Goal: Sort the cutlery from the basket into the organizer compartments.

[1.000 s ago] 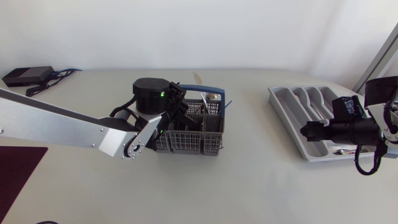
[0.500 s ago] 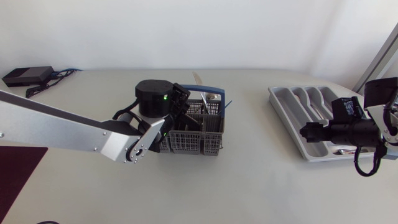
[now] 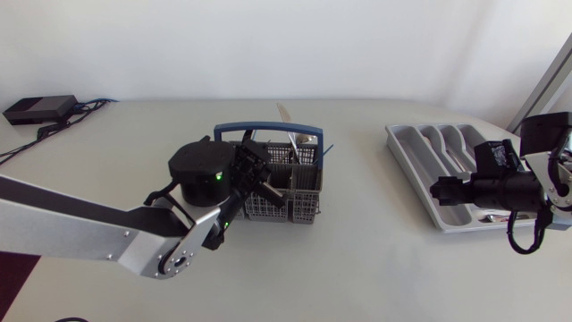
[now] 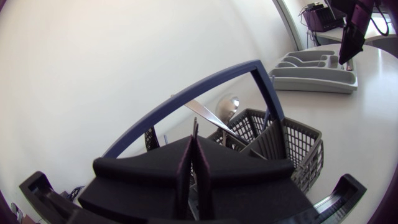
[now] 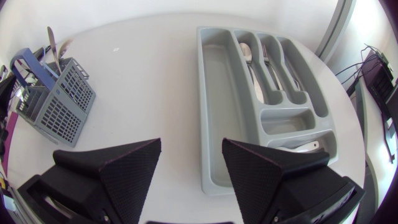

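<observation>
Left claw: the left gripper (image 4: 194, 146) has its two fingers pressed together. A thin dark sliver (image 4: 194, 126) stands out of the seam between them, held from both sides. It shows edge-on, so what kind of cutlery it is cannot be told.
Left arm: it comes in from the head view's left, and its gripper (image 3: 264, 177) hangs over the near-left part of the basket (image 3: 295, 204).
Basket: grey mesh walls (image 4: 301, 149) with a blue hoop handle (image 4: 205, 87) arching over the top. It stands near the middle of the table (image 3: 357, 268), well apart from the organizer (image 3: 413, 165).
Cutlery in basket: a silver knife blade (image 4: 208, 114) leans out past the handle. The bowl of a spoon (image 4: 230, 102) stands up just behind it.
Right claw: the right gripper (image 5: 189, 158) has its fingers spread wide, with nothing between them.
Right arm: it comes in from the head view's right. Its gripper (image 3: 440, 190) hovers at the organizer's long left side, over the wide compartment and the table beside it.
Organizer: a grey tray (image 5: 214, 112) with one wide long compartment, several narrow ones and a cross compartment at the end nearer the gripper.
Cutlery in organizer: silver pieces (image 5: 249, 56) lie in the narrow compartments, and one more (image 5: 305, 147) lies in the cross compartment.
Elsewhere: a black box (image 3: 36, 107) with cables sits at the table's far-left corner.
Writing: any print on the things here is too small to read.
</observation>
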Robot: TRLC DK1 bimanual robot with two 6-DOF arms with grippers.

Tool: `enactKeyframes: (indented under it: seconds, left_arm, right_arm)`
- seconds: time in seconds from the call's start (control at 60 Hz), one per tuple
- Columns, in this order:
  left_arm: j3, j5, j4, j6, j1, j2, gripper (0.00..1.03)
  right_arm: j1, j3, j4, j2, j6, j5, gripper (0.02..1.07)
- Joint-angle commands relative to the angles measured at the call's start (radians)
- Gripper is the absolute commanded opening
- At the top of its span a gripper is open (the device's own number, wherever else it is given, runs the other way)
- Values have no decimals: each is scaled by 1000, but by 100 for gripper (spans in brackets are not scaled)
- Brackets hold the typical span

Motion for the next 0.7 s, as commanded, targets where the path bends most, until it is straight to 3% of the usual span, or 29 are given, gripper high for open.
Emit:
enactKeyframes:
  seconds: [0.0, 0.183, 0.383, 0.517, 0.683]
  left_arm:
    - [-48, -7, 37, 32, -24, -20, 4]
    - [-45, -9, 49, 47, -30, -63, 4]
    - [4, -4, 43, 44, 12, -141, 4]
    - [44, 7, 1, 44, 25, -197, 4]
    - [112, 33, -137, 0, 50, -259, 4]
  right_arm:
    - [12, -29, 10, -7, 1, 10, 74]
    - [30, -34, 10, -13, -2, 10, 74]
    - [62, -46, 10, -35, -4, 19, 73]
    - [73, -45, 10, -36, -4, 25, 73]
    - [94, -45, 7, -68, -4, 34, 73]
